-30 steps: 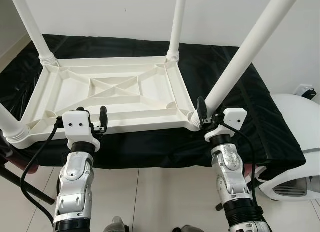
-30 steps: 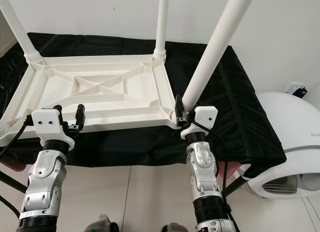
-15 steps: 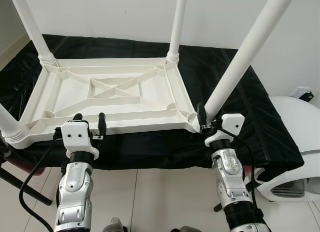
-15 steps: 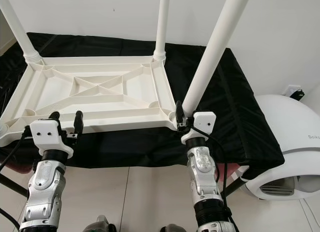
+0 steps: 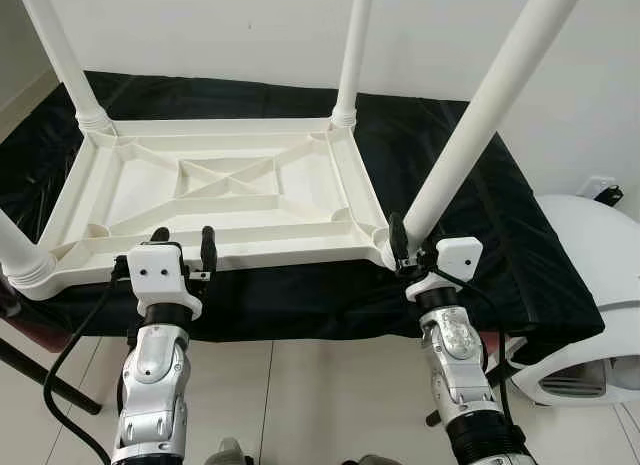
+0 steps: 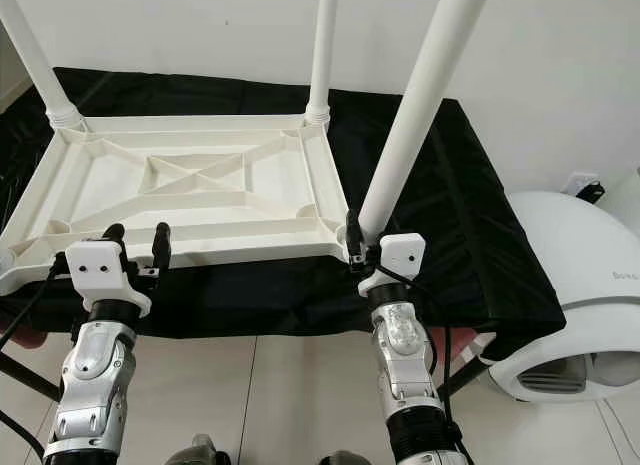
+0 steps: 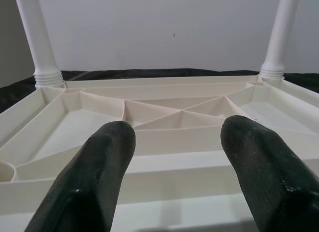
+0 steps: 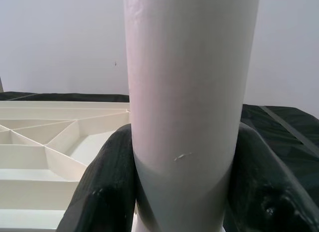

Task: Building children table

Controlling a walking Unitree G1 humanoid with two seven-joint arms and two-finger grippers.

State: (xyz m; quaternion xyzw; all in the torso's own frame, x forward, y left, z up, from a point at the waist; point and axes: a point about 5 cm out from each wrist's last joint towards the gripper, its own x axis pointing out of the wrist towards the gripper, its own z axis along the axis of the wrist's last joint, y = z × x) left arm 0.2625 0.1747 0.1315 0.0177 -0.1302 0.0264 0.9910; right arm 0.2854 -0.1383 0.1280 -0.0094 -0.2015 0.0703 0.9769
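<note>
A white plastic children's table [image 5: 230,175] lies upside down on a black-covered surface, its legs pointing up. My right gripper [image 5: 407,241] is shut on the base of the near right leg [image 5: 480,105]; in the right wrist view both black fingers [image 8: 107,177] press against that leg [image 8: 189,82]. My left gripper [image 5: 184,239] is open at the near rim of the tabletop, left of centre. In the left wrist view its fingers [image 7: 99,162] stand wide apart in front of the rim [image 7: 174,184], with nothing between them. The far legs [image 5: 350,55] stand upright.
The black cloth [image 5: 520,235] covers a low platform that ends just in front of me. A white rounded appliance [image 5: 590,335] stands on the floor at the right. A dark red object [image 5: 20,320] and a black cable [image 5: 70,335] are at the lower left.
My left gripper has drawn back slightly from over the rim to its near edge. The right gripper stays on the leg. The camera view has shifted a little.
</note>
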